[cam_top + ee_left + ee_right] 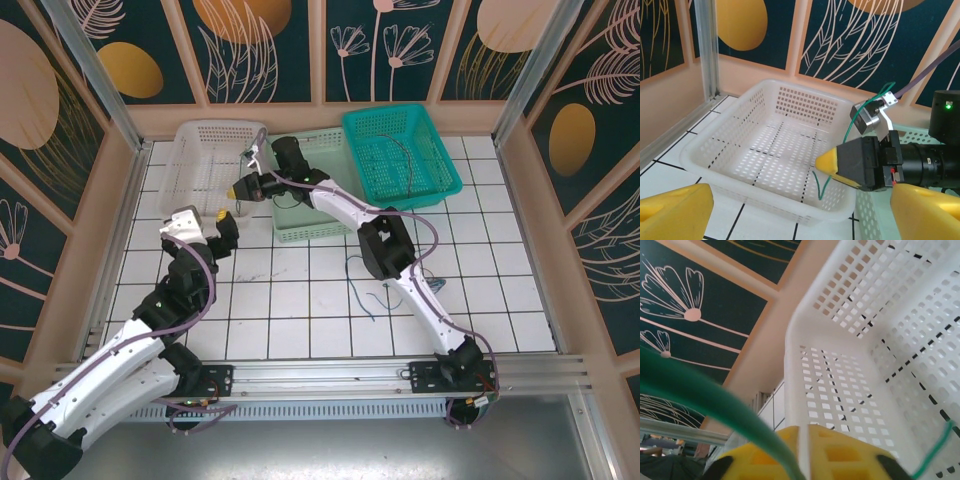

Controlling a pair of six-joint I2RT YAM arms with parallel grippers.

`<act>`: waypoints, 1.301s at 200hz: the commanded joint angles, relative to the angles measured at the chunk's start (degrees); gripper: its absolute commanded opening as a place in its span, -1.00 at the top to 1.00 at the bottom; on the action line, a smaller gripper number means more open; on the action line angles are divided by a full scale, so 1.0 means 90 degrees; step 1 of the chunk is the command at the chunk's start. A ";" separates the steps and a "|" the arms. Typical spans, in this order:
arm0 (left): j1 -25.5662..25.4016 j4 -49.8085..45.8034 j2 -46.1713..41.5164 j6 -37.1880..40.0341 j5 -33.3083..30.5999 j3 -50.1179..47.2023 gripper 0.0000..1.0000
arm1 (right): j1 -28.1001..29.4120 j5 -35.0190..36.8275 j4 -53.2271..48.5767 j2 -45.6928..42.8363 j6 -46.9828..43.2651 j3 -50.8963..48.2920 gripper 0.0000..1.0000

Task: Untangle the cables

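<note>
The right gripper [238,188] has its two yellow fingertips pressed together on a thin green cable [690,387]. In the right wrist view the cable goes in between the closed tips, and its free end shows low at the right. In the left wrist view a short loop of the same cable hangs under the tip of the right gripper [827,162].

This gripper is at the near right corner of the white perforated plastic basket [215,125], about over the rim. I cannot tell if the hanging loop is inside the wall or just outside it.

The left gripper [222,225] is empty, with its yellow fingers [675,210] spread wide. It faces the same basket from the near side, close to it but not touching.

Behind the right arm there is a pale green plastic basket [305,232], and beside it a teal plastic basket [443,150] with some dark thin cables [400,155] inside. Several thin cables lie loose on the white tiled table [300,320], well apart from the baskets.

I judge that the step in hand is to put the separated green cable into the white basket. The next move probably needs the right gripper to go a little more over the inside of the basket before it opens. Otherwise the cable may slide down outside the wall.
</note>
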 commanded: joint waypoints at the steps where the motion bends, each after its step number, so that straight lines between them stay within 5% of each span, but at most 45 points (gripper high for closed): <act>1: 0.0040 -0.0037 -0.0026 -0.0222 0.0119 -0.0104 -0.83 | -0.0018 0.0146 0.0117 0.0113 0.0324 0.0243 0.30; 10: 0.0039 -0.0037 -0.0039 -0.0244 0.0132 -0.0122 -0.82 | -0.0014 0.0191 0.0044 0.0106 0.0340 0.0243 -0.02; 27: 0.0039 -0.0037 -0.0038 -0.0273 0.0144 -0.0134 -0.83 | 0.0000 0.0232 0.0024 0.0066 0.0384 0.0292 -0.17; 96: 0.0043 -0.0027 -0.0026 -0.0300 0.0160 -0.0096 -0.82 | 0.0064 0.1051 -0.1198 -0.0286 -0.0417 0.0491 -0.34; 112: 0.0046 0.0009 -0.0007 -0.0344 0.0191 -0.0088 -0.82 | 0.0084 0.1221 -0.1530 -0.0289 -0.0588 0.0593 -0.27; 146: 0.0040 0.0071 0.0083 -0.0383 0.0230 -0.0096 -0.82 | 0.0150 0.1411 -0.1883 -0.0219 -0.0798 0.0604 0.30; 184: 0.0043 0.0013 0.0068 -0.0428 0.0264 -0.0104 -0.83 | 0.0255 0.1543 -0.2136 -0.0256 -0.1060 0.0594 -0.15; 227: 0.0046 -0.0075 -0.0093 -0.0495 0.0189 -0.0153 -0.83 | 0.0318 0.1675 -0.2300 -0.0372 -0.1166 0.0630 -0.18; 243: 0.0047 -0.0088 -0.0193 -0.0517 0.0119 -0.0190 -0.83 | 0.0333 0.1718 -0.2314 -0.0421 -0.1198 0.0633 -0.01; 260: 0.0042 -0.0081 -0.0311 -0.0504 0.0031 -0.0232 -0.83 | 0.0333 0.1737 -0.2306 -0.0441 -0.1198 0.0624 0.45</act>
